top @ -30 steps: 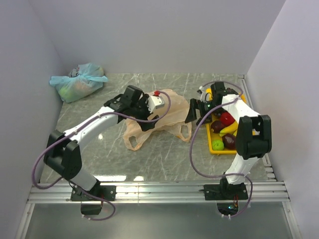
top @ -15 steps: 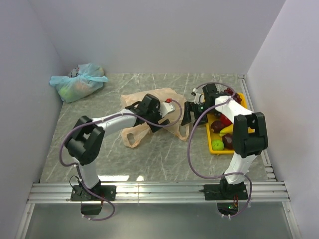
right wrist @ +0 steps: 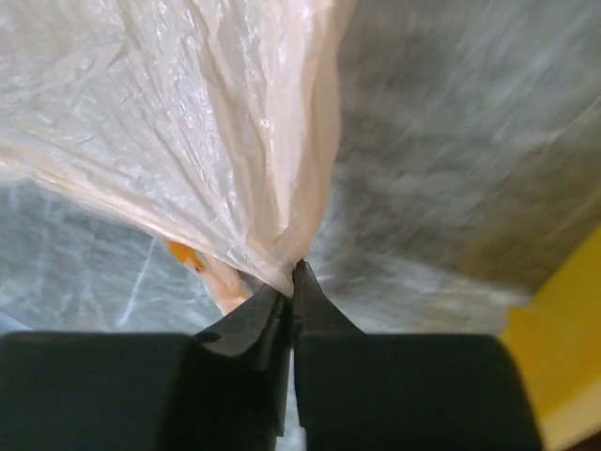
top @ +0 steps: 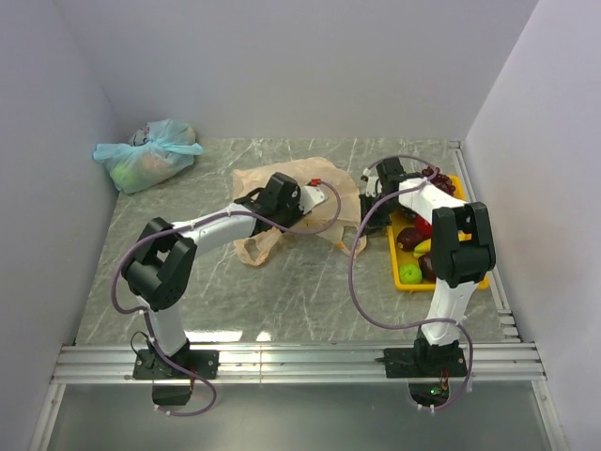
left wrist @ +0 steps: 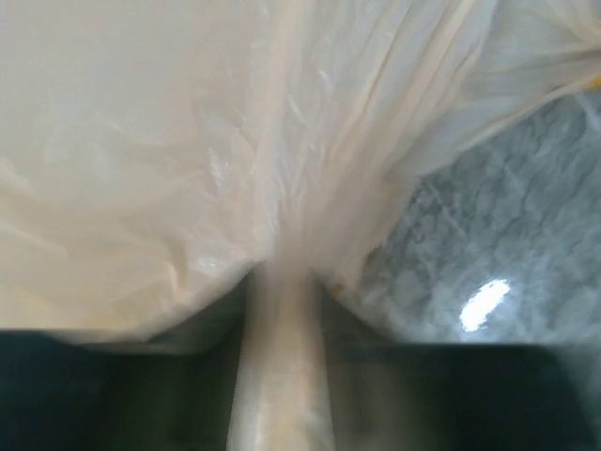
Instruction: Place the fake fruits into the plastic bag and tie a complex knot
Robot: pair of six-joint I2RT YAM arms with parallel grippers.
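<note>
The right gripper [right wrist: 296, 272] has its two dark fingers pressed tip to tip, and nipped between them is a gathered fold of the thin translucent peach-orange plastic bag [right wrist: 216, 141]. The film fans up and to the left from that pinch, crinkled and glossy, with a small yellow-orange print just beside the fingertips. From above, this gripper [top: 369, 222] sits at the bag's right edge, close to the yellow plastic tray [top: 398, 282].

Over to the left gripper [left wrist: 282, 291]: a bunched strip of the same bag runs straight down between its blurred dark fingers, which close on it from both sides, so it is pinching the film too. In the overhead view it [top: 299, 201] rests on the middle of the bag.

The bag [top: 329, 193] lies crumpled on the grey marble-patterned table [top: 310, 291], between the two grippers, with one handle loop [top: 252, 252] flopped toward the near left.

In the tray sit a green toy apple [top: 410, 273] and a dark maroon toy fruit [top: 409, 239]. A red toy fruit [top: 424, 225] is partly hidden by the right arm, and purple toy grapes [top: 438, 176] sit at the far end.

Well apart, in the far left corner, rests a tied pale blue-green bag [top: 148, 155].
</note>
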